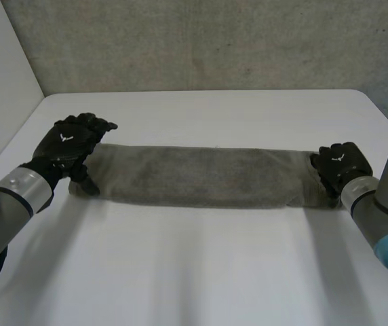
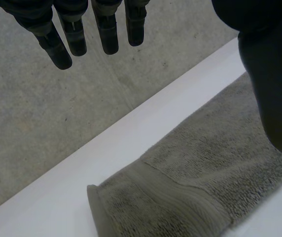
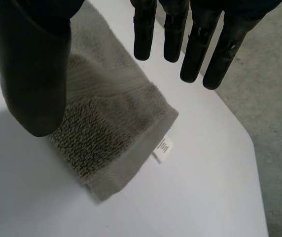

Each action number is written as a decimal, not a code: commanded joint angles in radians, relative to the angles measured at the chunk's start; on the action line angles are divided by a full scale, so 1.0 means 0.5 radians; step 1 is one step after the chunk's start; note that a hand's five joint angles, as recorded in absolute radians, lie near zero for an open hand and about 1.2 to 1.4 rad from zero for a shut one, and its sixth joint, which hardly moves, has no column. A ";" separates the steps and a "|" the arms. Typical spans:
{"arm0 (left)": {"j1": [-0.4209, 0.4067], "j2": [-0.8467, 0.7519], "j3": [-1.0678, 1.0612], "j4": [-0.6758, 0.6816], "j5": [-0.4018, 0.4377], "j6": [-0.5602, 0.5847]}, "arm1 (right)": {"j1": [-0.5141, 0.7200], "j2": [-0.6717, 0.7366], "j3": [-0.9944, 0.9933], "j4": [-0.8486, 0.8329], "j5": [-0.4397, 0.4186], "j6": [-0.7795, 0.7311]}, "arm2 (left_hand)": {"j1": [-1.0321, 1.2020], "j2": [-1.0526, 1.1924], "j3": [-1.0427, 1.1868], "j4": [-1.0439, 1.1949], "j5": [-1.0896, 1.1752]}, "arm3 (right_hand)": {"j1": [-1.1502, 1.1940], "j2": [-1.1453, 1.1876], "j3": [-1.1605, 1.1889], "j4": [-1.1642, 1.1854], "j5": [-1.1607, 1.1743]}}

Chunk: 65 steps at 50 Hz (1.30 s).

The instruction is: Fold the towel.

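Head view shows the towel (image 1: 201, 178) as a long narrow band on the white table (image 1: 194, 272), with its long axis running from side to side in front of the robot. The left hand (image 1: 68, 149) is at the left short end and the right hand (image 1: 340, 163) is at the right one, so each arm is nearest to its own end. Both hands are released: their fingers (image 2: 106, 29) are straight, apart from the thumb, and grasp nothing. I judge that the next fold goes along this axis, one end over the other.
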 commanded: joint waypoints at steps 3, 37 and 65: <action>0.002 -0.033 -0.099 0.113 -0.003 -0.010 | -0.040 0.225 -0.039 -0.148 -0.010 -0.011 | 0.013 0.026 0.037 0.021 0.025 | 0.160 0.158 0.150 0.134 0.110; -0.004 -0.011 -0.112 0.132 0.000 -0.035 | 0.219 -0.097 -0.625 -0.127 0.331 -0.576 | 0.019 0.032 0.043 0.027 0.031 | 2.008 2.005 1.998 1.981 1.958; -0.004 -0.033 -0.154 0.209 0.000 -0.032 | 1.117 0.858 -1.039 0.039 0.030 -0.726 | 0.019 0.032 0.043 0.027 0.031 | 2.008 2.005 1.998 1.981 1.958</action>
